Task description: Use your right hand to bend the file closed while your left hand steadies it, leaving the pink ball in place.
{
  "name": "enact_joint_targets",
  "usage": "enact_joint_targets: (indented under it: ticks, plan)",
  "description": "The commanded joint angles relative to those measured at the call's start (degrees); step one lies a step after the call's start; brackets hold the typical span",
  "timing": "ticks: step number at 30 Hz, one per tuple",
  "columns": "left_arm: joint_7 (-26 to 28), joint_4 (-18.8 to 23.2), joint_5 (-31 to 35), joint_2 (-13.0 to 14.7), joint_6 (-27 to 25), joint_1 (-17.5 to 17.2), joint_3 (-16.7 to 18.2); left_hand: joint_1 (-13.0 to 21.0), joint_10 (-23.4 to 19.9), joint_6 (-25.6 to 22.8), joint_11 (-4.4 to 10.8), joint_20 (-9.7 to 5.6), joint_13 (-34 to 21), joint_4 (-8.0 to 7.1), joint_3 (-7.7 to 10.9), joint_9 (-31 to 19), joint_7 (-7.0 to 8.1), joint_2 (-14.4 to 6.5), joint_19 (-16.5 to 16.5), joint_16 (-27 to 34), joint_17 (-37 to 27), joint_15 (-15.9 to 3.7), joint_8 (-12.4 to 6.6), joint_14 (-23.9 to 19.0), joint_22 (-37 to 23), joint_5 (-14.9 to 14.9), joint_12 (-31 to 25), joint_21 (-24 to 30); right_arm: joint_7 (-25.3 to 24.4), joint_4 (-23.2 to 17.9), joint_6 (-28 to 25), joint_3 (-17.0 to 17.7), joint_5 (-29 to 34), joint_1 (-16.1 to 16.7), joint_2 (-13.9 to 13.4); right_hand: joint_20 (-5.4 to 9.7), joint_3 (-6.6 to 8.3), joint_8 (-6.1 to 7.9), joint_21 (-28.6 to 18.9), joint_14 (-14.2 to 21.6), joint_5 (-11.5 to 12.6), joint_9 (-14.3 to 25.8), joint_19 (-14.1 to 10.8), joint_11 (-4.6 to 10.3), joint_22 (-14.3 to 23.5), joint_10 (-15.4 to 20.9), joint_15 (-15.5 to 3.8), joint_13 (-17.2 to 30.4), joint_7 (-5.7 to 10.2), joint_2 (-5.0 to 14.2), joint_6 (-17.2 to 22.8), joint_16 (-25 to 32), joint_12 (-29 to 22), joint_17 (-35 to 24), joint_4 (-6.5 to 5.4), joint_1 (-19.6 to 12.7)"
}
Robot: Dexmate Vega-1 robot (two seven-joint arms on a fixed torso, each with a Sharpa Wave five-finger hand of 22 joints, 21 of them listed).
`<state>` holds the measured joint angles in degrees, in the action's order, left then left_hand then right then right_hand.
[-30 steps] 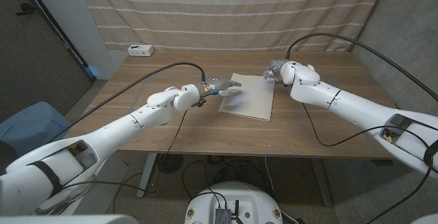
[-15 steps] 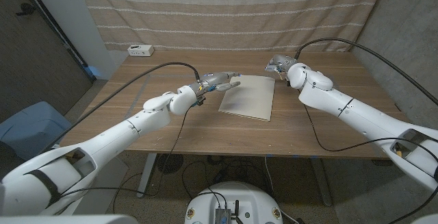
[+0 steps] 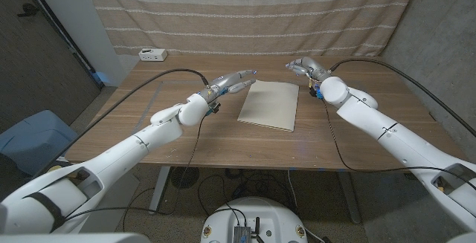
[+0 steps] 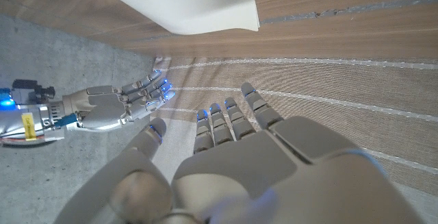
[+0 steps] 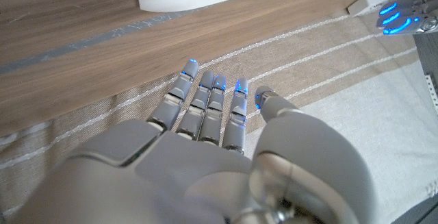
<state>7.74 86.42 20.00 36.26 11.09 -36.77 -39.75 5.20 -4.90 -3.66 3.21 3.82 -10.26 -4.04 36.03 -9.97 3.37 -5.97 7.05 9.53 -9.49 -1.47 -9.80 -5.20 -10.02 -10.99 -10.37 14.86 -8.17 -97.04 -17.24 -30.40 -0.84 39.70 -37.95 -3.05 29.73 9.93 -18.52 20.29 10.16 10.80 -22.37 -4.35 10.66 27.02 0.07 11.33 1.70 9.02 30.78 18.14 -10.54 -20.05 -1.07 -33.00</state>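
The table (image 3: 223, 135) carries the file (image 3: 268, 104), which lies closed and flat near the middle, a little toward the far edge. A white power strip (image 3: 153, 53) sits at the table's 10 o'clock corner, and a striped curtain (image 3: 245, 13) hangs behind.

The left hand (image 3: 232, 84) hovers at about 9 o'clock of the file's far corner, released, fingers stretched out and apart, touching nothing. The left wrist view shows the same: fingers (image 4: 233, 118) straight and spread with the file's corner (image 4: 198, 5) beyond them, not in contact. The right hand (image 3: 305, 69) hangs past the file's 1 o'clock corner, also released; the right wrist view shows its fingers (image 5: 205, 101) extended side by side, holding nothing.

A second ago the left hand's fingertips hovered over the file's left edge; since then the hand has risen and drawn back toward the far-left corner. The right hand has moved away from the file toward the far edge. The file has not shifted.

Both arms reach in from the near corners, forearms raised above the table.
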Motion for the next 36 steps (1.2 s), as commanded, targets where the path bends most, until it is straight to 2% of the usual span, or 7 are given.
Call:
enact_joint_targets:
  ticks: [1, 3, 7, 14, 21, 30, 36]
  plan:
    - [-3.6, -5.8, -16.4, -2.7, 8.2, -1.4, 3.7, -0.2, 5.9, 5.6, 0.95, -1.44, -0.1, 0.14, -0.79, 0.0, 1.34, 0.7, -4.1, -0.2, -0.3, -0.80, 0.29, 6.2, -0.3, 0.2, 0.5, -2.4, -3.1, 5.4, 17.3, 6.8, -13.9, 6.1, 3.5, -0.16, -2.82, -0.01, 1.6, -4.9, 0.0, 0.0, 3.1, 0.35, 0.0, -6.8, 0.89, 0.1, 0.61, -0.43, -5.0, -2.5, 0.6, 0.2, -0.87, 3.5]
    - [-5.3, -7.7, -19.9, -3.5, 10.3, -1.3, 4.3, -0.8, 10.9, 10.2, 1.44, -2.62, 0.0, -0.15, -1.48, 0.1, 1.74, 0.9, -7.2, -0.1, -0.3, -1.14, 0.39, 10.8, -0.3, 0.0, 0.5, -3.7, -3.1, 6.7, 20.5, 7.5, -15.7, 6.8, 4.5, 0.16, -3.88, -0.15, 2.2, -6.7, 0.0, 0.0, 4.0, 0.87, 0.0, -8.9, 0.72, 0.0, 0.93, -0.36, -7.5, -3.4, 0.5, 0.4, -1.47, 5.1]
    - [-7.9, -10.5, -25.9, -5.2, 12.9, -1.3, 5.3, -1.3, 14.0, 12.6, 1.68, -3.11, 0.0, -0.49, -2.00, 0.1, 1.71, 1.0, -9.2, -0.2, -0.3, -1.49, 0.33, 13.5, -0.4, -0.2, 0.5, -4.1, -1.7, 9.4, 25.5, 8.3, -19.4, 7.3, 6.0, 0.31, -5.50, -0.30, 3.2, -9.5, -0.2, -0.1, 5.6, 1.05, -0.1, -12.3, 0.29, -0.2, 1.11, -0.64, -12.0, -4.9, 0.5, 0.9, -2.30, 7.5]
    - [-13.8, -13.8, -35.8, -7.6, 14.6, -1.3, 6.9, -1.9, 16.2, 14.5, 1.53, -3.17, 0.0, -1.07, -2.58, 0.1, 1.31, 1.1, -10.9, 0.0, -0.4, -1.42, 0.30, 15.3, -0.4, -0.4, 0.5, -4.3, 2.5, 14.3, 32.3, 8.9, -25.3, 7.1, 8.3, 1.44, -7.54, -0.09, 4.8, -13.9, -0.2, -0.2, 8.0, 1.38, -0.3, -15.1, -0.68, -0.4, 1.31, -1.48, -15.7, -7.0, 0.3, 2.2, -3.70, 11.0]
    - [-16.7, -15.8, -41.2, -9.3, 15.8, -1.3, 8.2, -2.1, 16.9, 15.3, 1.54, -3.26, 0.1, -1.25, -2.78, 0.1, 1.08, 1.1, -11.0, 0.1, -0.4, -1.65, 0.32, 15.6, -0.4, -0.5, 0.4, -4.2, 7.6, 19.5, 37.9, 9.6, -31.5, 6.5, 11.3, 2.26, -8.50, -0.12, 5.6, -16.3, 0.1, -0.3, 9.3, 1.62, -0.3, -17.2, -1.07, -0.5, 1.05, -2.13, -18.0, -7.8, 0.4, 3.4, -4.08, 12.5]
    - [-21.6, -18.8, -48.6, -11.2, 17.0, -1.1, 10.2, -2.2, 16.8, 15.4, 1.66, -3.38, 0.1, -1.33, -2.92, 0.2, 0.85, 1.1, -10.8, 0.3, -0.3, -1.74, 0.06, 15.7, -0.4, -0.6, 0.1, -4.0, 12.8, 21.7, 38.6, 10.1, -37.5, 6.0, 12.3, 1.80, -9.29, -0.07, 6.0, -16.6, 0.3, -0.4, 9.7, 1.68, -0.4, -17.2, -1.11, -0.6, 1.26, -2.87, -19.3, -7.6, 0.0, 4.3, -4.14, 13.5]
    - [-24.6, -20.7, -51.5, -11.4, 16.8, -0.6, 11.1, -2.2, 16.4, 15.0, 1.71, -3.34, 0.1, -1.36, -3.02, 0.2, 0.74, 1.1, -10.6, 0.5, -0.3, -1.76, -0.19, 15.3, -0.4, -0.7, -0.2, -3.8, 13.2, 21.5, 38.6, 10.8, -40.4, 7.1, 13.4, 1.65, -9.68, 0.01, 6.1, -17.0, 0.3, -0.4, 9.7, 1.56, -0.4, -17.5, -1.06, -0.6, 1.18, -3.07, -19.7, -7.6, 0.0, 4.6, -4.35, 14.2]
